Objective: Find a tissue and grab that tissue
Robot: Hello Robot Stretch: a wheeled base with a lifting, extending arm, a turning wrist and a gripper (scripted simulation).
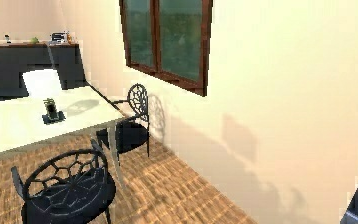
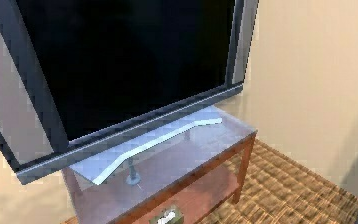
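Two black lattice chairs, a near chair (image 1: 65, 188) and a far chair (image 1: 135, 108), flank one white table (image 1: 17, 124) bearing one small dark object (image 1: 52, 110); whether it is the tissue, I cannot tell. Beyond stand one white chair (image 1: 42, 80) and one window (image 1: 167, 40). One television (image 2: 117, 60) sits on one wooden stand (image 2: 197, 150). The gripper's state cannot be told.

— Which way is the robot's body turned?

— Its front faces the plain cream wall (image 1: 287, 90) with the dark-framed glass window (image 1: 167, 40). The white rectangular tabletop (image 1: 27, 122) lies off toward the forward view's left.

— And the side the arm reaches out on?

— That side faces the large black flat-screen television (image 2: 117, 60) on its low wooden stand (image 2: 209, 146), which is near.

— The arm's lift and reach, the wrist's turn, the pincer's pose?

— I cannot tell any of those.
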